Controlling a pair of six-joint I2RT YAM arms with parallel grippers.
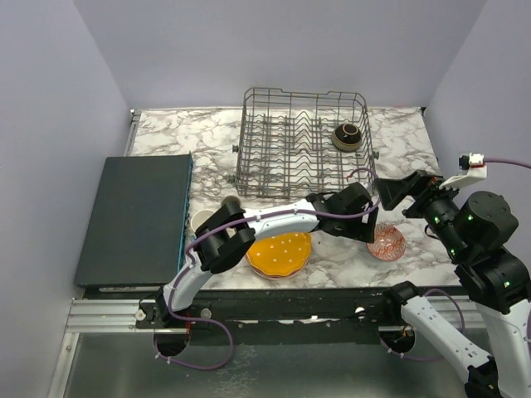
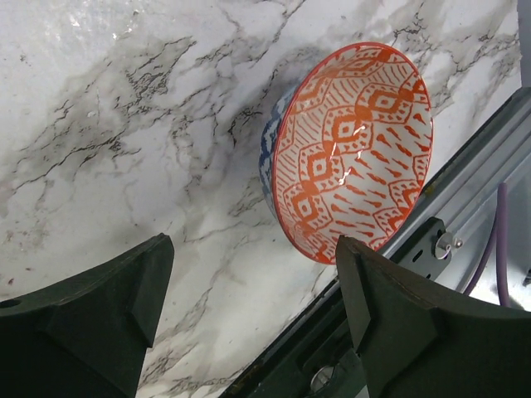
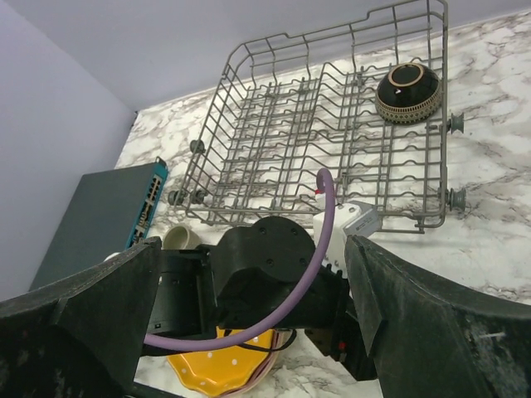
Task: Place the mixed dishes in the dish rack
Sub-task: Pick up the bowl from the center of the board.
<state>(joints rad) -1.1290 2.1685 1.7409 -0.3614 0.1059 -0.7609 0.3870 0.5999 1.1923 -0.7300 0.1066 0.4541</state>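
My left end effector [image 2: 253, 257] hangs open; the bowl [image 2: 353, 153], centre-right, looks glazed, slippery and breakable, so I'd pinch its rim.

White marble worktop [image 1: 166, 137] with grey veining spreads across the middle. Over at its left edge lies a dark flat slab [image 1: 137, 220], with a blue strip showing along the side that faces the marble. Down at the near edge, a silver metal rail [image 1: 104, 315] runs across. Plain pale walls [image 1: 274, 41] close in the back and both sides.
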